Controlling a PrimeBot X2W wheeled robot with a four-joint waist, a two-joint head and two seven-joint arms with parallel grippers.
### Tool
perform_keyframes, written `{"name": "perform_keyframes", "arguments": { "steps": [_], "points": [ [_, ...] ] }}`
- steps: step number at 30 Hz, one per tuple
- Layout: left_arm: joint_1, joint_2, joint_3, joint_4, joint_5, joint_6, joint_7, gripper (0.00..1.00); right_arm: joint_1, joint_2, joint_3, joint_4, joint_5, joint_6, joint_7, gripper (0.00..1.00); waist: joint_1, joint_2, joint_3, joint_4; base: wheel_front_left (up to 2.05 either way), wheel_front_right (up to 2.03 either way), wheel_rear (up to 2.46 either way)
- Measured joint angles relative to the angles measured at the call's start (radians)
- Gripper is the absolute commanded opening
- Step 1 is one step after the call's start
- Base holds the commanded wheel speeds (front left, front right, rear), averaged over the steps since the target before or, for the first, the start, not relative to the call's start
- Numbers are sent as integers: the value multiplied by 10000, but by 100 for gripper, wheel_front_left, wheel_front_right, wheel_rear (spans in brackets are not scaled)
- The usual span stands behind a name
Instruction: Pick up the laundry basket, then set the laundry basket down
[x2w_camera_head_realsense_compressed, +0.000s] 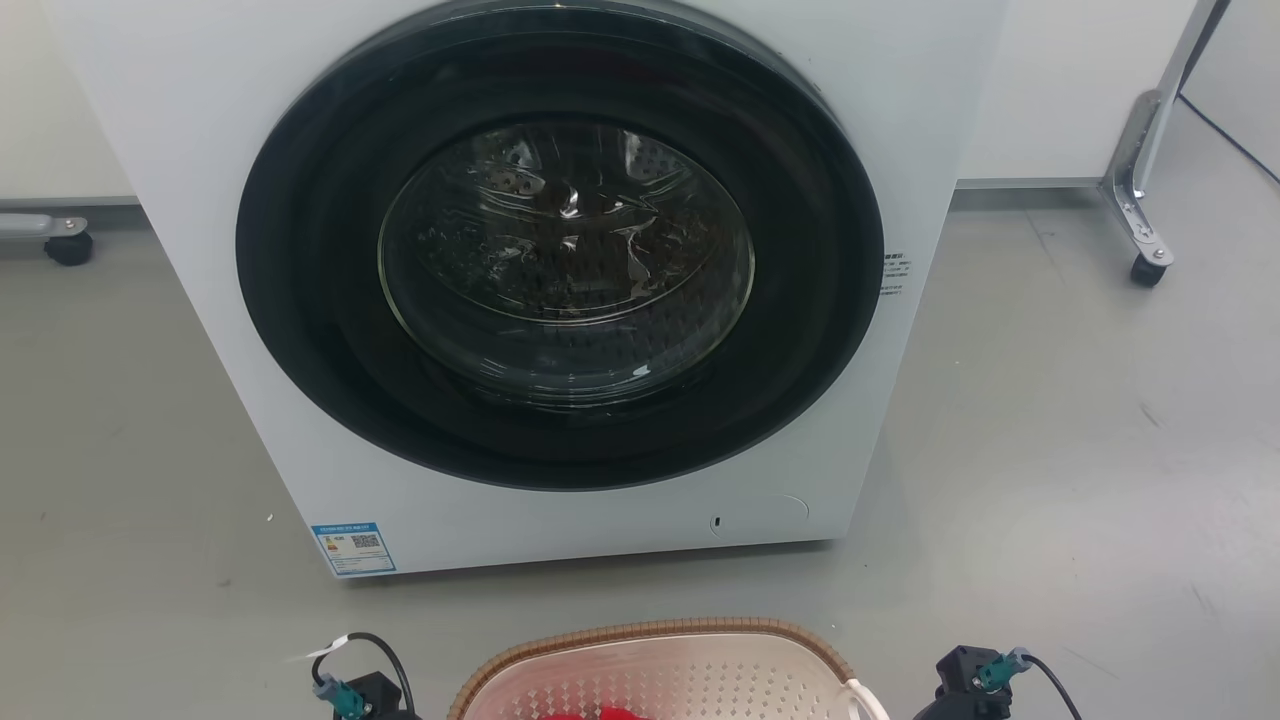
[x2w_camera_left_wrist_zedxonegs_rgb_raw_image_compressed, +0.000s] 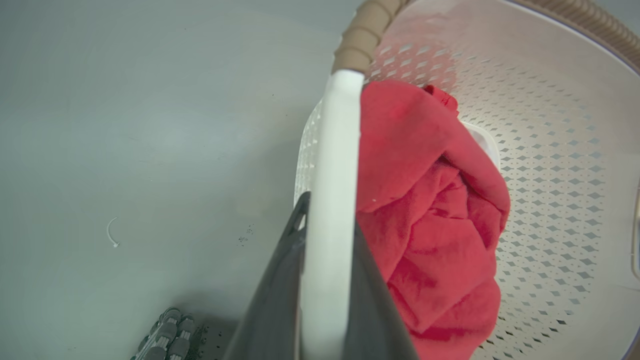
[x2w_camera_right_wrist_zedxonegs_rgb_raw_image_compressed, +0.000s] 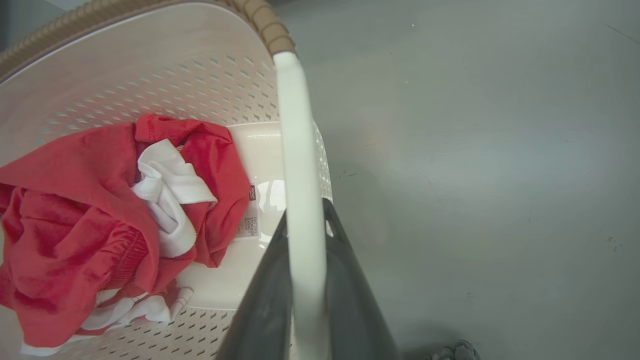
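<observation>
The laundry basket (x2w_camera_head_realsense_compressed: 650, 632) is cream-white and perforated, with a brown woven-look rim, and it sits at the bottom middle of the head view just in front of the washing machine. Red clothing (x2w_camera_left_wrist_zedxonegs_rgb_raw_image_compressed: 425, 200) and a white garment (x2w_camera_right_wrist_zedxonegs_rgb_raw_image_compressed: 165, 195) lie inside it. My left gripper (x2w_camera_left_wrist_zedxonegs_rgb_raw_image_compressed: 327, 215) is shut on the basket's white left handle (x2w_camera_left_wrist_zedxonegs_rgb_raw_image_compressed: 335, 150). My right gripper (x2w_camera_right_wrist_zedxonegs_rgb_raw_image_compressed: 306, 212) is shut on the white right handle (x2w_camera_right_wrist_zedxonegs_rgb_raw_image_compressed: 295, 125). My wrists (x2w_camera_head_realsense_compressed: 365, 695) (x2w_camera_head_realsense_compressed: 975, 680) flank the basket. Whether the basket rests on the floor I cannot tell.
A white front-loading washing machine (x2w_camera_head_realsense_compressed: 180, 150) with its round dark door (x2w_camera_head_realsense_compressed: 560, 250) closed fills the middle ahead. A metal stand leg on a caster (x2w_camera_head_realsense_compressed: 1140, 210) is at the right back, another caster (x2w_camera_head_realsense_compressed: 68, 245) at the left. Grey floor (x2w_camera_head_realsense_compressed: 1080, 450) lies on both sides.
</observation>
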Motion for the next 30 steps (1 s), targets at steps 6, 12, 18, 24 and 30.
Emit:
{"name": "perform_keyframes", "arguments": {
  "steps": [6,12,18,24,30],
  "points": [
    [9,-6,-4,0,-29,44,4,0,3,0,-4,0,12,0,38,0,0,0,0,15,0,0,0],
    [58,-8,-4,2,-56,50,13,0,6,0,-4,6,12,0,75,0,0,0,2,25,0,0,0],
    [105,-13,-17,-2,-58,56,71,0,13,0,-4,25,13,0,77,0,0,0,0,13,0,0,0],
    [121,-13,-36,-2,-69,58,90,0,57,0,-4,29,17,0,77,0,0,0,-1,2,0,0,0],
    [138,-19,-54,-2,-73,94,90,0,66,0,-4,29,27,0,77,0,0,0,10,-14,0,0,0]
  ]
}}
